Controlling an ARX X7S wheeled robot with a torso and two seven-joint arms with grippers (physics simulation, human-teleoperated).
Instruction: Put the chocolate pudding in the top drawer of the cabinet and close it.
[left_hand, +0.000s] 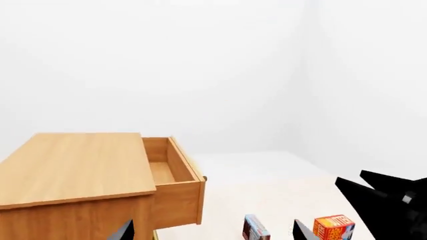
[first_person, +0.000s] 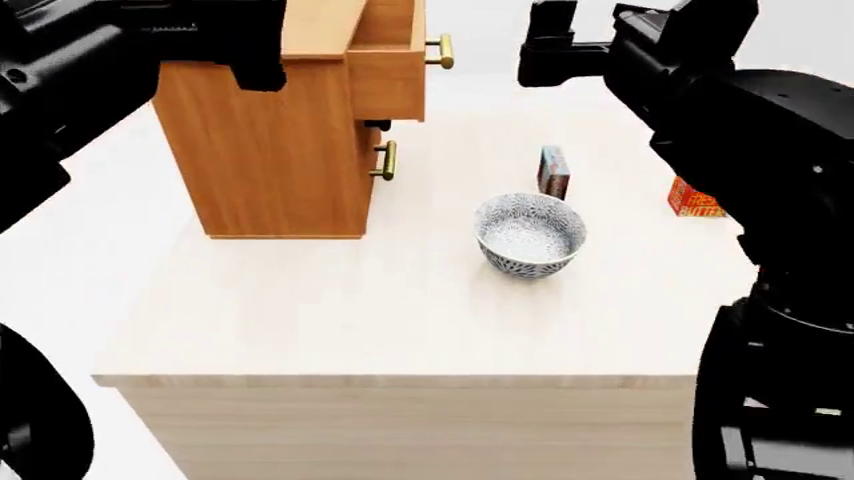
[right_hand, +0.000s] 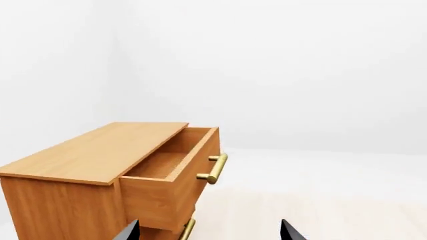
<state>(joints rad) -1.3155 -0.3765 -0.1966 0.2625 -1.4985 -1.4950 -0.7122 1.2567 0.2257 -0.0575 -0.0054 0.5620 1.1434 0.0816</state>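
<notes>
So the cabinet (first_person: 274, 150) sat on the far left part of the pale table (first_person: 334, 310), and its top drawer (first_person: 390, 55) was already pulled out toward the right, brass handle (first_person: 442, 50) sticking out past the front. From the right wrist view the drawer (right_hand: 170, 172) looked bare inside, just wood bottom showing. The lower drawer with its own handle (first_person: 386, 160) was shut.

The chocolate pudding (first_person: 553, 172) was still out on the table, standing upright on an edge, well to the right of the cabinet and just beyond the patterned bowl (first_person: 530, 233). Not touching the bowl as far as the head view showed. The left wrist view caught it too (left_hand: 255, 228), sitting near an orange-red butter box (left_hand: 333, 227); that same box was over by the right edge of the table, partly hidden behind the right arm (first_person: 727, 110).

Neither arm was near the pudding. The left arm (first_person: 120, 45) hung up over the far left, above the cabinet; the right arm was raised over the far right side. The left gripper (left_hand: 212, 231) had its fingertips spread wide with nothing between them, and the right gripper (right_hand: 210, 231) was the same deal, tips well apart, grasping nothing.
</notes>
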